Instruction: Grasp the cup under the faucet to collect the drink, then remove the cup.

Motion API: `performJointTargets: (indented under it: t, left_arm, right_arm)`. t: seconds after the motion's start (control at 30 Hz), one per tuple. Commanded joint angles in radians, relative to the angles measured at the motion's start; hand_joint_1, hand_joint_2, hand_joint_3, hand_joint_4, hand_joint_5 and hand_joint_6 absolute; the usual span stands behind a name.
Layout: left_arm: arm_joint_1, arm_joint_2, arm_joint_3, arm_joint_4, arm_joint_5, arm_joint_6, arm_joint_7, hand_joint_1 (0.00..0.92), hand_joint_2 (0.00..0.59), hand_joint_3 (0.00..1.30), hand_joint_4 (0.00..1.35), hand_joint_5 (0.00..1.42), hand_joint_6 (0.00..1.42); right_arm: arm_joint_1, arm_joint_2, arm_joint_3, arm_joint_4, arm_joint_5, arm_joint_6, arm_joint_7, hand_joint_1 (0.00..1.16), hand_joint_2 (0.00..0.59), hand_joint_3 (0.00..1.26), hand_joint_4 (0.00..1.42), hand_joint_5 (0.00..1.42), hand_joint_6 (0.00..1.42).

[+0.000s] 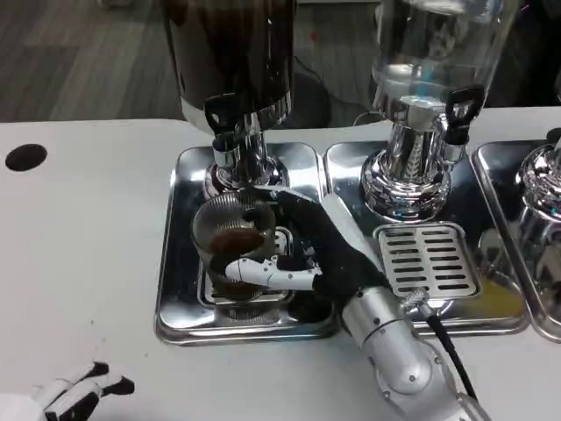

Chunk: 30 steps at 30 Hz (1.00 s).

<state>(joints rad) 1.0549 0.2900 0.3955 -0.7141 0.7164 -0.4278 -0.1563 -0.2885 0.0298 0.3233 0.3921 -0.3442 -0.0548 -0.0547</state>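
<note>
Gripping the ribbed cup (232, 230) under the dark dispenser's faucet (230, 132), the right hand (302, 254) wraps it; the left hand (79, 395), well apart from the cup, holds nothing, fingers loose

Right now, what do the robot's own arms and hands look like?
The right forearm is a silver, rounded metal casing with a black cable running along it. The right hand shows black with white fingers. The left hand is white with black fingertips.
</note>
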Motion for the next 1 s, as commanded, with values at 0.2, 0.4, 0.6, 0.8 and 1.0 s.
performJointTargets:
  t: [0.2, 0.4, 0.6, 0.8, 1.0]
  left_arm:
    - [0.001, 0.002, 0.01, 0.008, -0.012, 0.003, -0.011, 0.0, 0.097, 0.31, 0.17, 0.22, 0.4]
    - [-0.003, 0.004, 0.01, 0.009, -0.013, 0.006, -0.016, 0.0, 0.098, 0.31, 0.18, 0.22, 0.4]
    - [-0.008, 0.005, 0.014, 0.008, -0.018, 0.009, -0.025, 0.0, 0.099, 0.31, 0.18, 0.23, 0.4]
    - [-0.012, 0.005, 0.018, 0.002, -0.023, 0.015, -0.038, 0.0, 0.099, 0.31, 0.18, 0.23, 0.4]
    - [-0.024, 0.008, 0.017, 0.0, -0.026, 0.021, -0.053, 0.0, 0.099, 0.31, 0.18, 0.23, 0.4]
  right_arm:
    - [0.014, -0.003, -0.002, 0.0, -0.005, -0.018, -0.017, 0.76, 0.093, 0.33, 0.39, 0.32, 0.14]
    - [0.008, -0.004, -0.001, 0.005, -0.002, -0.02, -0.008, 0.76, 0.078, 0.31, 0.38, 0.3, 0.12]
    - [-0.003, -0.007, 0.0, 0.021, 0.003, -0.027, 0.004, 0.72, 0.071, 0.25, 0.32, 0.26, 0.07]
    - [-0.009, -0.008, -0.002, 0.03, 0.007, -0.031, 0.016, 0.69, 0.086, 0.24, 0.31, 0.24, 0.05]
    - [-0.013, -0.009, -0.008, 0.043, 0.019, -0.041, 0.029, 0.67, 0.092, 0.24, 0.29, 0.23, 0.03]
